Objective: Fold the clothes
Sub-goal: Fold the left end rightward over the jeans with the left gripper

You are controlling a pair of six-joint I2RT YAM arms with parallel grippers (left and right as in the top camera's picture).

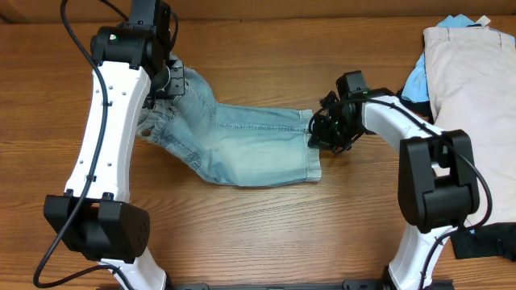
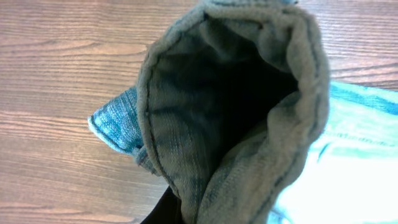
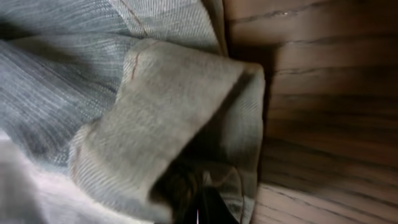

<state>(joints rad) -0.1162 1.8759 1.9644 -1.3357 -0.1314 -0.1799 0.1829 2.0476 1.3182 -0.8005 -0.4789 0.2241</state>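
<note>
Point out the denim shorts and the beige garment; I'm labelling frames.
denim shorts (image 1: 250, 145), overhead view, middle of the leg.
beige garment (image 1: 472, 68), overhead view, its flat centre.

No text, label, brand or number can be read. The denim shorts show only stitching, though the close views may be too blurred to tell.

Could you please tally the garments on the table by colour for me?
Light-blue denim shorts: 1
Beige garment: 1
Bright blue garment: 1
Black garment, partly cut off at the edge: 1
Total: 4
</note>
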